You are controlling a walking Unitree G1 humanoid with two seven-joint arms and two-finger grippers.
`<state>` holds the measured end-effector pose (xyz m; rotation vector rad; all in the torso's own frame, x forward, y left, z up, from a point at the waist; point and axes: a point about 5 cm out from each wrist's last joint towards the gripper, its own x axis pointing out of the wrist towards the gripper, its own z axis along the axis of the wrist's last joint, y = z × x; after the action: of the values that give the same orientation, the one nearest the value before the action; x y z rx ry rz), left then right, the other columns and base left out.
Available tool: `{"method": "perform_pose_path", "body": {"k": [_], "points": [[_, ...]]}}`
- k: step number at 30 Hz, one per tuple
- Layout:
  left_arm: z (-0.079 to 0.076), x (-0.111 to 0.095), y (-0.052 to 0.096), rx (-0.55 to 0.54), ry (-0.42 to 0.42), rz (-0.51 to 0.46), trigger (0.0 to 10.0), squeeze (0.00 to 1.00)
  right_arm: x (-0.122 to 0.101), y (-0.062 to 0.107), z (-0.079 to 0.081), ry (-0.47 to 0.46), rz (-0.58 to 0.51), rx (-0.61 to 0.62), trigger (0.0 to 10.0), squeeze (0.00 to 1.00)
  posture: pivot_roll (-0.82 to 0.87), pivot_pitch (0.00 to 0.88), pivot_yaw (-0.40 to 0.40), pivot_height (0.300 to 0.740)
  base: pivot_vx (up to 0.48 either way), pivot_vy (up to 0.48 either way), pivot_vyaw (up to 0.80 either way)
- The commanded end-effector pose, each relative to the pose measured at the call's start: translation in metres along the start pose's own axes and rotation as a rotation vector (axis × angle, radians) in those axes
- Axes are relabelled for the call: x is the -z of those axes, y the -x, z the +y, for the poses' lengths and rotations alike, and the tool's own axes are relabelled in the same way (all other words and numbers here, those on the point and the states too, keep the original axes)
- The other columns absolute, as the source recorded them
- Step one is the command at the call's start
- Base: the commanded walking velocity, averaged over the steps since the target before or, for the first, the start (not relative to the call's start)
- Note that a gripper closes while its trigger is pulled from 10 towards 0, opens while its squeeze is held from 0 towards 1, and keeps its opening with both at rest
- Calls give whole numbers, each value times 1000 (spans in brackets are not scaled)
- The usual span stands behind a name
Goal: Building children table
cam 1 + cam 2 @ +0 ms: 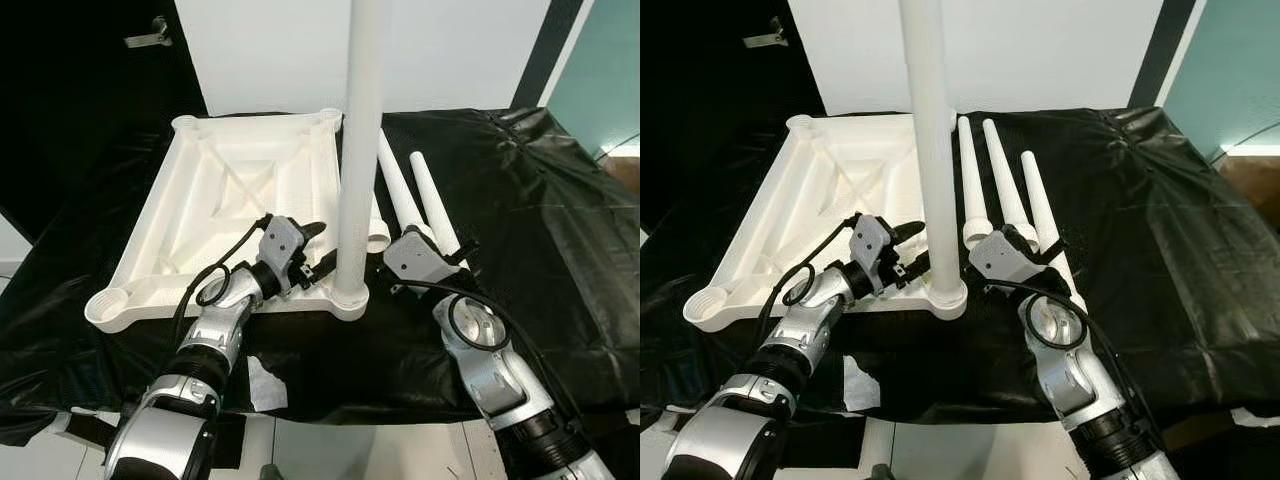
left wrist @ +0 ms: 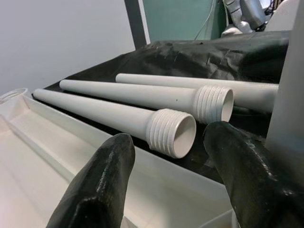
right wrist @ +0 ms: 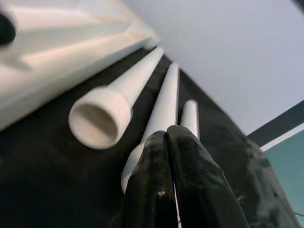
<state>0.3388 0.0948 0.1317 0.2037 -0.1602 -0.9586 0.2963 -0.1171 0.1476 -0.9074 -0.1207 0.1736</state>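
Children's table (image 1: 240, 190) lies upside-down on the black-covered tabletop (image 1: 520, 200), one leg (image 1: 358, 150) upright in its corner. Left gripper (image 1: 318, 250), jaws released beside it, could knock it askew; right gripper (image 3: 168, 156) seems clenched empty.

No legible text or labels

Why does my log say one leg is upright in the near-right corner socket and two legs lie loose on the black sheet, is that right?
Not quite: three loose legs lie on the black sheet, not two; the right eye view shows them side by side. One upright leg does stand in the near-right corner socket of the tabletop.
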Motion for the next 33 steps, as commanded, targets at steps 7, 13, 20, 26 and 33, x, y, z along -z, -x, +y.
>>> {"method": "perform_pose_path", "body": {"k": [7, 13, 20, 26, 33], "points": [[-5, 3, -5, -2, -1, 15, 10000, 0, 9, -18, 9, 100, -6, -122, 10000, 0, -87, 22, 56, 740, 0, 0, 0], [-7, 4, -2, -10, 4, 7, 10000, 0, 11, -31, 6, 125, -4, -139, 10000, 0, -46, 24, 37, 740, 0, 0, 0], [-12, 11, 7, -18, 17, 11, 10000, 0, 15, -41, 6, 146, 6, -137, 10000, 0, -28, 32, 34, 740, 0, 0, 0], [-14, 12, 10, -23, 18, 10, 10000, 0, 16, -55, 3, 175, -5, -154, 10000, 1000, 6, 37, 23, 740, 0, 0, 0], [-13, 12, 14, -36, 14, 11, 10000, 0, 14, -62, 3, 176, -21, -180, 10000, 1000, 26, 30, 11, 740, 0, 0, 0]]}}
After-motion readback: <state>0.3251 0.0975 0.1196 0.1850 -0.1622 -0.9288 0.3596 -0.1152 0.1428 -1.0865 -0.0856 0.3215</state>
